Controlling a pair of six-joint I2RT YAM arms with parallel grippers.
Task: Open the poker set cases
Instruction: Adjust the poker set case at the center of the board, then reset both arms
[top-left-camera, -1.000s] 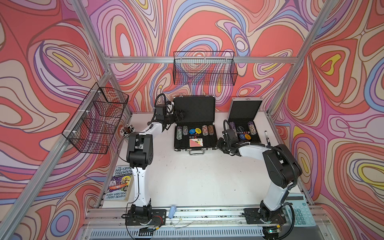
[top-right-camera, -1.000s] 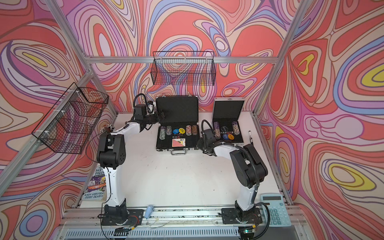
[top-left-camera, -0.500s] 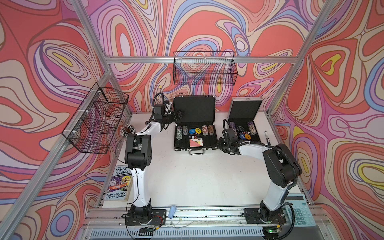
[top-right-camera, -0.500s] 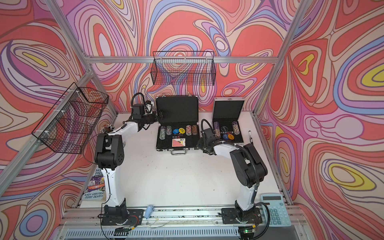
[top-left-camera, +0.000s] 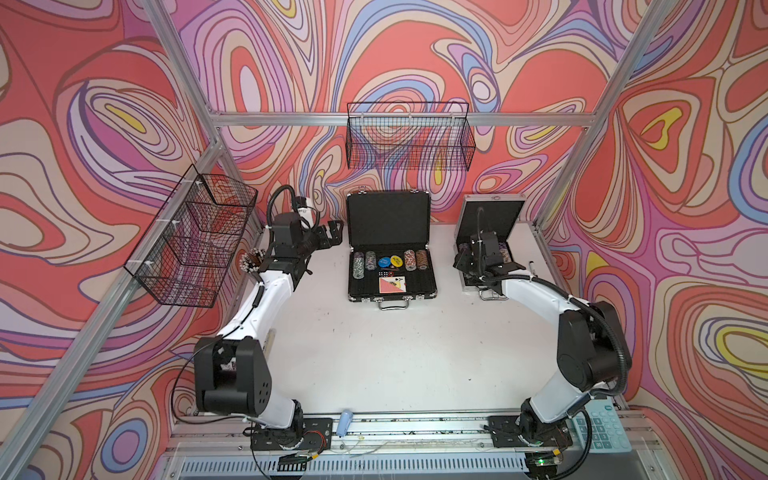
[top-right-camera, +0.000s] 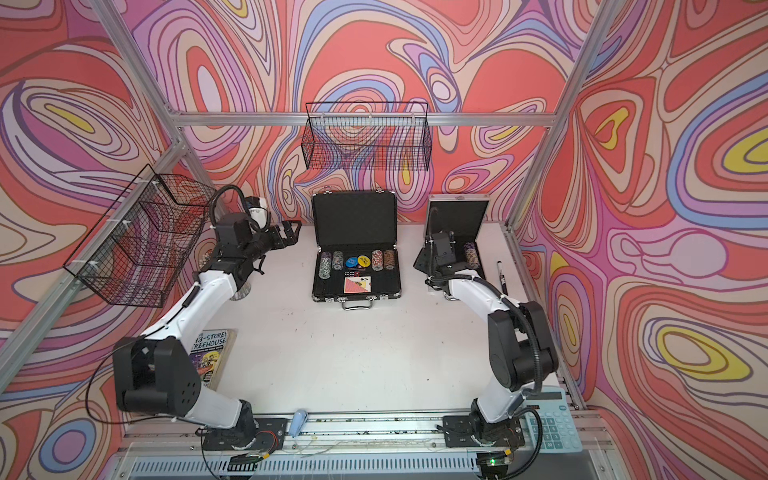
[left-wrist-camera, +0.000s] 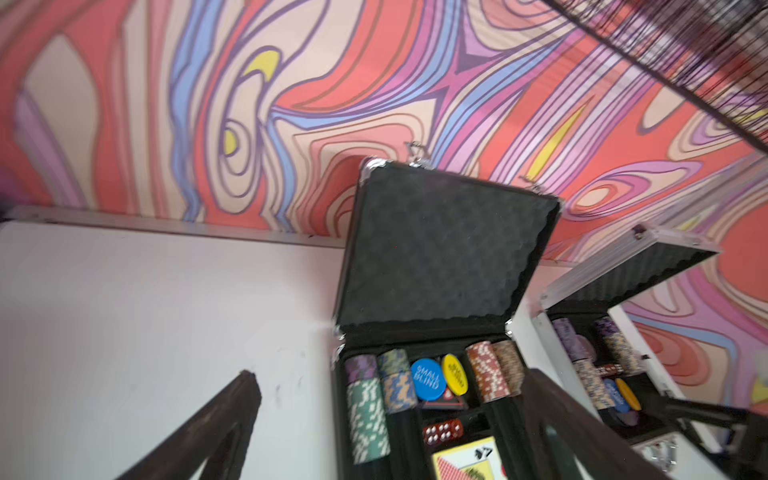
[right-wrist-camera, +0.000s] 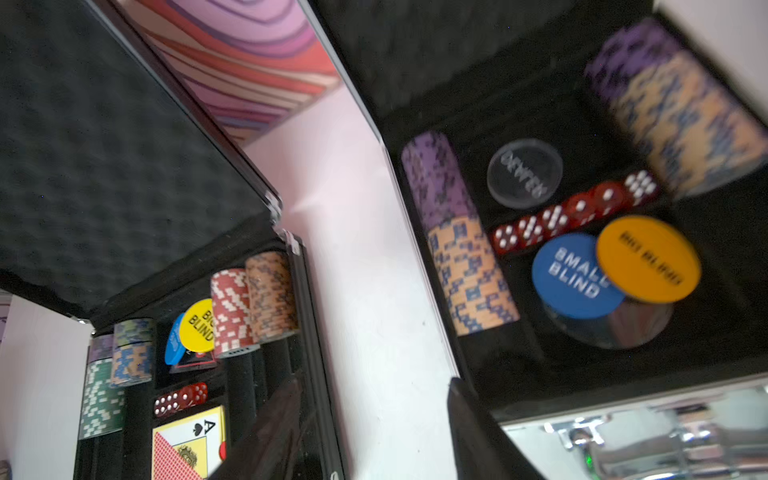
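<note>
both poker set cases stand open at the back of the white counter (top-left-camera: 395, 353). the black case (top-left-camera: 388, 216) (top-right-camera: 355, 218) sits just above the middle of both top views, lid upright, dimpled black foam inside it. its tray holds rows of chips (top-left-camera: 359, 266) on their sides, a blue button (top-left-camera: 384, 262) and a yellow button (top-left-camera: 397, 260) between them, red dice (left-wrist-camera: 442, 432) below, and a deck of cards (top-left-camera: 392, 286) with an ace of spades showing. the silver case (top-left-camera: 492, 214) stands to its right, a little apart, lid up; the right arm hides most of its tray from above. the right wrist view shows two rows of purple and orange chips (right-wrist-camera: 457, 249), a clear dealer button (right-wrist-camera: 524, 172), a line of red dice (right-wrist-camera: 577, 208), and a blue small blind button (right-wrist-camera: 575, 276) with an orange-yellow big blind button (right-wrist-camera: 648, 257) overlapping it.

the left claw (top-left-camera: 336, 233) hangs left of the black lid, fingers spread wide, nothing between them. the right claw (right-wrist-camera: 374, 384) hovers at the left edge of the silver tray, fingers apart with bare counter in the gap, gripping nothing.

one wire basket (top-left-camera: 409, 137) hangs on the back wall at upper middle, a second wire basket (top-left-camera: 195, 241) on the left wall. a paperback (top-right-camera: 214, 357) lies at lower left, a teal calculator (top-right-camera: 550, 424) at lower right. red, pink and purple swirls cover every wall.
</note>
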